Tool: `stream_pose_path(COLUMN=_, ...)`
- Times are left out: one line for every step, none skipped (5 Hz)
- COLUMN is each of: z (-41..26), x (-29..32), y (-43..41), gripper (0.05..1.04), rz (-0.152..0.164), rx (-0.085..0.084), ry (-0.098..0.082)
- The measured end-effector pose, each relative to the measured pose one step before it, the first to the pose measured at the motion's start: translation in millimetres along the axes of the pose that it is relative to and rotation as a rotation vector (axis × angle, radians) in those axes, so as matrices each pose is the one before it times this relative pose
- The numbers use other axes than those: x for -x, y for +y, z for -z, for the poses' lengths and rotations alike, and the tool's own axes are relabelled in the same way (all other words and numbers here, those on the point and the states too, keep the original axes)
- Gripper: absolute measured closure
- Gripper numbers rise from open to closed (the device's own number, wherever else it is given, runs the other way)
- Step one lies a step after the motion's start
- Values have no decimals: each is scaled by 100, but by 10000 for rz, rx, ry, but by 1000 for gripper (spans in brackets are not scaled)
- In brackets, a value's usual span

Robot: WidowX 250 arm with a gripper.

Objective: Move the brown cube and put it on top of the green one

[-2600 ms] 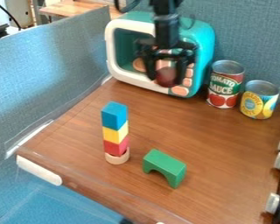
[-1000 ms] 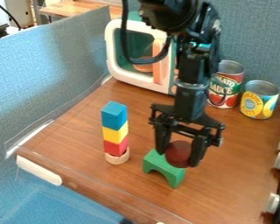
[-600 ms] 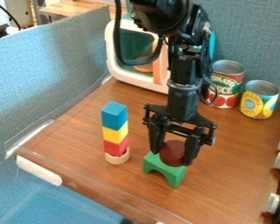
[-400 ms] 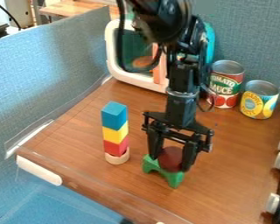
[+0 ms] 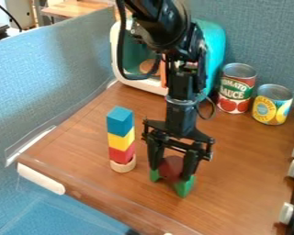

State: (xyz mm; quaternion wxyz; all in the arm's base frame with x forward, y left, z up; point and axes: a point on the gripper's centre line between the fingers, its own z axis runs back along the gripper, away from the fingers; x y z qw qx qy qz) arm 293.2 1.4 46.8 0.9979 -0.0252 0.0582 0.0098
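The brown piece [image 5: 171,168] sits (snugly) between tool [image 5: 172,171] fingers.

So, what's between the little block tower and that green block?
Just a narrow strip of bare wooden tabletop lies between the block tower and the green block; the camera view shows this.
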Motion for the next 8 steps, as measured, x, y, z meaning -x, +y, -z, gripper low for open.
stream_pose_path(z=88, x=-79, y=322, gripper=295, rz=-93, rx=12, ry=-5)
stream_pose_path(z=501, x=-266, y=-36, gripper=295, rz=18, rx=42, ry=105)
stream_pose_path(z=197, x=-172, y=83, gripper=295, rz=-25, rx=18, ry=44)
stream_pose_path(z=-268, x=-442, y=153, gripper=295, rz=-95, rx=-41, ry=-168)
stream_pose_path(z=33, x=-487, y=179, gripper=295, rz=13, rx=-109, ry=-42)
stream_pose_path(z=109, x=-285, y=-16, gripper=240, rz=9, rx=16, ry=61)
stream_pose_path(z=57, x=47, y=-68, gripper=75, rz=87, rx=46, ry=121)
stream_pose_path(z=2, x=-27, y=-111, gripper=79, rz=71, rx=38, ry=-17)
